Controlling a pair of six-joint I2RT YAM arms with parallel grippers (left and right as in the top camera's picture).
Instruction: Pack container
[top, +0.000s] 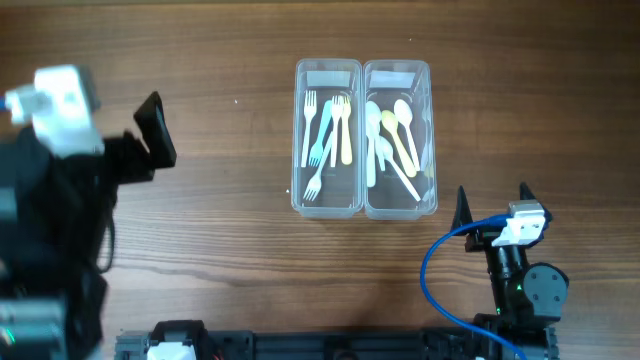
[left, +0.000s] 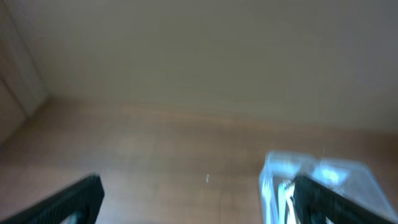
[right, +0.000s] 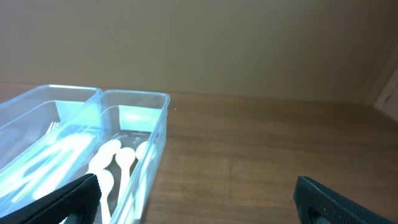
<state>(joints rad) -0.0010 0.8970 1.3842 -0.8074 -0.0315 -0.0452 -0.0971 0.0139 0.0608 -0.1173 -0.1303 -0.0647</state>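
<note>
Two clear plastic containers stand side by side at the table's middle. The left container (top: 352, 205) holds several forks (top: 327, 135), white, blue and yellow. The right container (top: 432, 130) holds several spoons (top: 392, 140), white and yellow; it also shows in the right wrist view (right: 155, 146). My left gripper (top: 155, 130) is open and empty, raised at the far left; the left wrist view is blurred and shows a container (left: 273, 171) at its right. My right gripper (top: 492, 205) is open and empty, near the front right, just right of the spoon container.
The wooden table (top: 200, 220) spreads around the containers. A blue cable (top: 432, 270) loops beside the right arm's base at the front edge. The left arm's body (top: 50, 200) fills the left side of the overhead view.
</note>
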